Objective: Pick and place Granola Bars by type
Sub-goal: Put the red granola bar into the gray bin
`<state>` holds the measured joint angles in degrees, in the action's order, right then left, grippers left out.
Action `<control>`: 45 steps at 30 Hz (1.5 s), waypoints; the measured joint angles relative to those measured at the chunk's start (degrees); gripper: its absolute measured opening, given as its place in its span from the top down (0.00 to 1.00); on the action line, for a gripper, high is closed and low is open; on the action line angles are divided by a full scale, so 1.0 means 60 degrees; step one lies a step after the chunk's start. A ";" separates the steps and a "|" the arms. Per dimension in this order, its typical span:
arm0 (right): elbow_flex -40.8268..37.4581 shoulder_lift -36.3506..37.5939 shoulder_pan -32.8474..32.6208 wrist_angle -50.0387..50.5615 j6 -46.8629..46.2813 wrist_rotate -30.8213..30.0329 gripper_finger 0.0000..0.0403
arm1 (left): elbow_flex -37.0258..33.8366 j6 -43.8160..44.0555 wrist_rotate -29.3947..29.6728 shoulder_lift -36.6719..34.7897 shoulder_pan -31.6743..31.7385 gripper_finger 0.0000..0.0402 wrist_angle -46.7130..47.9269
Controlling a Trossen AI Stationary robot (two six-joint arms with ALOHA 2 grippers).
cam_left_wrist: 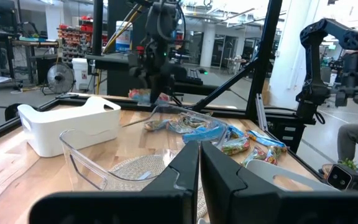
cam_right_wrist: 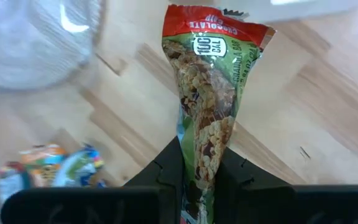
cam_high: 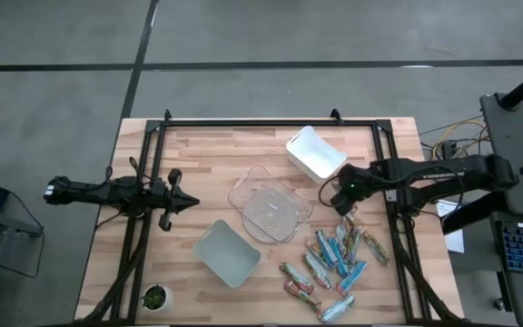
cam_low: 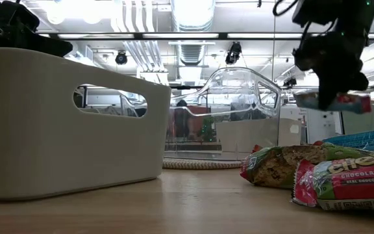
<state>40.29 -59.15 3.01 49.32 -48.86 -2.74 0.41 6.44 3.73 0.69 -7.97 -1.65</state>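
Several granola bars (cam_high: 339, 259) in blue, red-pink and green-brown wrappers lie in a loose pile on the wooden table's near right part; two of them (cam_low: 284, 166) show close in the low view. My right gripper (cam_high: 343, 204) hangs above the table just beyond the pile, beside the clear bin, and is shut on a green-brown bar with a red end (cam_right_wrist: 207, 81). That bar also shows in the low view (cam_low: 333, 101), well above the tabletop. My left gripper (cam_high: 184, 202) waits shut at the table's left, pointing level. My right gripper pinches the green-brown bar (cam_right_wrist: 199, 155) near its middle between its two fingers, coming from above and slanting steeply down. The fingers lie along the bar, and its red end (cam_right_wrist: 213, 25) sticks out past the fingertips. The bar is lifted clear of the table.
Three bins stand mid-table: a white one (cam_high: 316, 152) at the far side, a clear one (cam_high: 269, 207) in the middle, a grey-green one (cam_high: 227, 252) nearer. A small plant pot (cam_high: 156, 297) sits at the near left corner. Black frame rails (cam_high: 143, 182) run along the sides.
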 joint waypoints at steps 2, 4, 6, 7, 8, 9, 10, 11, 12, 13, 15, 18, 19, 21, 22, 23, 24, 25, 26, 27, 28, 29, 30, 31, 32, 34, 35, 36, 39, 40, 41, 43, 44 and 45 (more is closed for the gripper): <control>0.0146 0.0049 0.0000 0.0016 0.0009 -0.0004 0.89 | 0.0000 0.0000 -0.0004 0.0000 -0.0003 1.00 -0.0003; 0.0291 0.0072 0.0000 0.0033 0.0140 -0.0009 0.89 | 0.0000 0.0000 -0.0001 0.0000 0.0000 1.00 0.0000; 0.0440 0.0080 0.0000 0.0031 0.0297 -0.0012 0.89 | 0.0001 0.0000 -0.0002 -0.0001 -0.0001 1.00 0.0000; 0.0509 0.0083 0.0000 0.0033 0.0368 -0.0019 0.89 | 0.0001 0.0000 -0.0004 -0.0001 -0.0001 1.00 0.0000; 0.0579 0.0086 0.0000 0.0032 0.0419 -0.0026 0.89 | 0.0000 0.0000 -0.0003 0.0000 -0.0004 1.00 0.0000; 0.0648 0.0083 0.0000 0.0032 0.0433 -0.0036 0.89 | 0.0000 0.0000 -0.0004 0.0000 0.0000 1.00 0.0000; 0.0720 0.0083 0.0000 0.0033 0.0433 -0.0036 0.89 | 0.0000 0.0000 -0.0004 -0.0002 0.0000 1.00 0.0000; 0.0790 0.0083 0.0000 0.0029 0.0444 -0.0036 0.89 | 0.0000 0.0000 0.0000 0.0000 0.0000 1.00 0.0000; 0.0871 0.0083 0.0000 0.0029 0.0466 -0.0036 0.89 | 0.0003 0.0000 -0.0004 -0.0003 0.0000 1.00 0.0000; 0.0960 0.0083 0.0000 0.0031 0.0505 -0.0038 0.89 | 0.0001 0.0000 -0.0004 -0.0001 -0.0003 1.00 0.0000; 0.1203 0.0080 0.0000 0.0024 0.0687 -0.0040 0.89 | 0.0001 0.0000 0.0000 -0.0004 -0.0001 1.00 -0.0003; 0.1633 0.0080 0.0000 0.0000 0.1050 -0.0044 0.89 | 0.0003 0.0002 -0.0003 0.0000 -0.0001 1.00 -0.0003; 0.1782 0.0079 0.0000 -0.0003 0.1164 -0.0046 0.89 | 0.0000 0.0000 -0.0002 -0.0001 -0.0002 1.00 0.0000; 0.2085 0.0071 0.0000 -0.0033 0.1412 -0.0047 0.89 | 0.0003 0.0000 -0.0004 0.0000 -0.0003 1.00 0.0000; 0.2245 0.0025 0.0000 -0.0033 0.1496 -0.0050 0.89 | 0.0001 0.0000 -0.0002 -0.0003 0.0000 1.00 -0.0001; 0.2399 -0.0027 0.0000 -0.0032 0.1570 -0.0050 0.89 | 0.0003 0.0000 -0.0004 0.0000 -0.0004 1.00 0.0000; 0.2560 -0.0091 0.0000 -0.0032 0.1668 -0.0051 0.89 | 0.0003 0.0003 0.0000 0.0000 -0.0003 1.00 0.0000; 0.2725 -0.0164 0.0000 -0.0025 0.1771 -0.0051 0.89 | 0.0001 0.0000 -0.0001 0.0000 -0.0001 1.00 -0.0001; 0.2906 -0.0254 0.0000 -0.0029 0.1902 -0.0048 0.89 | 0.0003 0.0000 -0.0004 -0.0001 -0.0001 1.00 0.0000; 0.3099 -0.0352 0.0000 -0.0035 0.2045 -0.0051 0.89 | 0.0000 0.0000 -0.0004 -0.0001 0.0000 1.00 0.0000; 0.3285 -0.0452 0.0000 -0.0031 0.2190 -0.0047 0.89 | 0.0003 0.0000 -0.0003 0.0000 -0.0003 1.00 -0.0001; 0.3470 -0.0571 0.0000 -0.0032 0.2302 -0.0048 0.89 | 0.0001 0.0000 -0.0004 -0.0004 -0.0003 1.00 -0.0001; 0.3671 -0.0707 0.0000 -0.0029 0.2445 -0.0047 0.89 | 0.0003 0.0000 -0.0004 0.0000 -0.0003 1.00 0.0000; 0.3865 -0.0845 0.0000 -0.0027 0.2615 -0.0047 0.89 | 0.0002 0.0000 -0.0003 -0.0002 -0.0002 1.00 -0.0003; 0.4058 -0.0987 0.0000 -0.0026 0.2753 -0.0047 0.89 | 0.0000 0.0000 -0.0004 0.0000 0.0000 1.00 0.0000; 0.4447 -0.1280 0.0000 -0.0019 0.3064 -0.0043 0.89 | 0.0003 0.0000 -0.0003 -0.0003 -0.0001 1.00 0.0000; 0.4640 -0.1430 0.0000 -0.0022 0.3243 -0.0040 0.89 | 0.0002 0.0000 0.0000 -0.0001 0.0000 1.00 0.0000; 0.4821 -0.1586 0.0000 -0.0022 0.3406 -0.0028 0.89 | 0.0001 0.0000 -0.0001 -0.0001 0.0000 1.00 0.0000; 0.5334 -0.2061 0.0000 -0.0005 0.3859 0.0066 0.89 | 0.0003 0.0000 -0.0004 -0.0003 0.0000 1.00 0.0000; 0.5508 -0.2219 0.0000 -0.0004 0.3972 0.0164 0.89 | 0.0003 0.0002 -0.0002 0.0000 -0.0002 1.00 0.0000; 0.5668 -0.2374 -0.0002 0.0003 0.4102 0.0291 0.89 | 0.0003 0.0000 -0.0004 0.0000 0.0000 1.00 0.0000; 0.5997 -0.2691 -0.0032 0.0006 0.4381 0.0508 0.89 | 0.0001 0.0000 -0.0002 -0.0001 -0.0001 1.00 -0.0001; 0.6162 -0.2851 -0.0070 0.0007 0.4442 0.0536 0.89 | 0.0000 0.0000 -0.0001 -0.0004 0.0000 1.00 -0.0001; 0.6314 -0.2994 -0.0101 0.0000 0.4489 0.0549 0.89 | 0.0000 0.0000 -0.0001 -0.0003 -0.0001 1.00 -0.0003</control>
<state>78.17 -77.11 2.40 49.32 -21.93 0.55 0.40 6.44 3.72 0.67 -7.97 -1.67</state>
